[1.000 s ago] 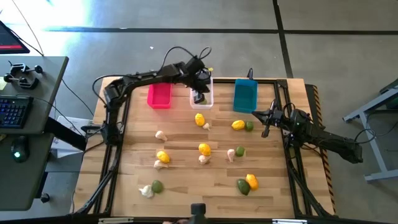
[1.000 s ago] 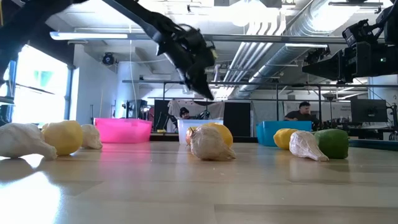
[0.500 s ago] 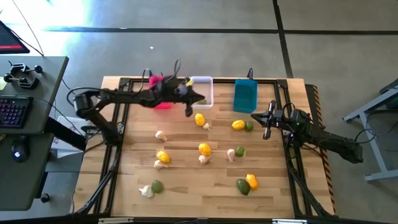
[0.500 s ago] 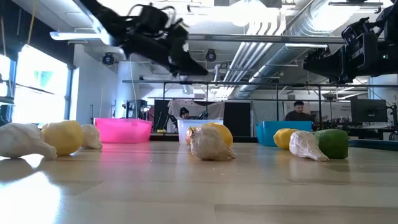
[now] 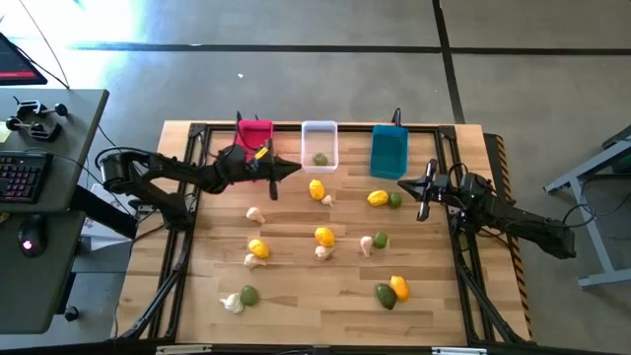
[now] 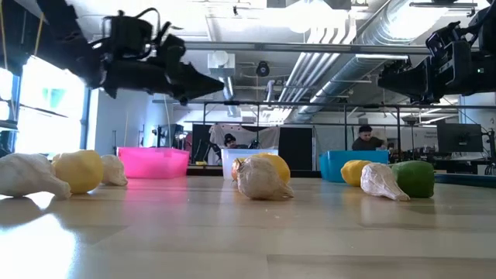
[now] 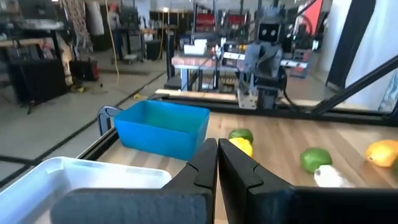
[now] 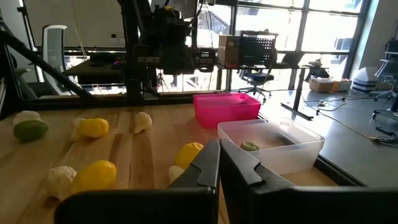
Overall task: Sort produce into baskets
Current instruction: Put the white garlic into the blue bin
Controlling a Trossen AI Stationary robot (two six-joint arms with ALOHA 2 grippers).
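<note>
Both narrow hands, left hand (image 5: pixel 294 168) and right hand (image 5: pixel 401 184), hover over the wooden table (image 5: pixel 296 296).

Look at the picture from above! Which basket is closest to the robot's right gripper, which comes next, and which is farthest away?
Counting from the right gripper, at the table's right edge:
1. The teal basket, the rightmost of the row, is nearest.
2. The white basket, in the middle, comes next.
3. The pink basket, on the left by the left gripper, is farthest.
</note>
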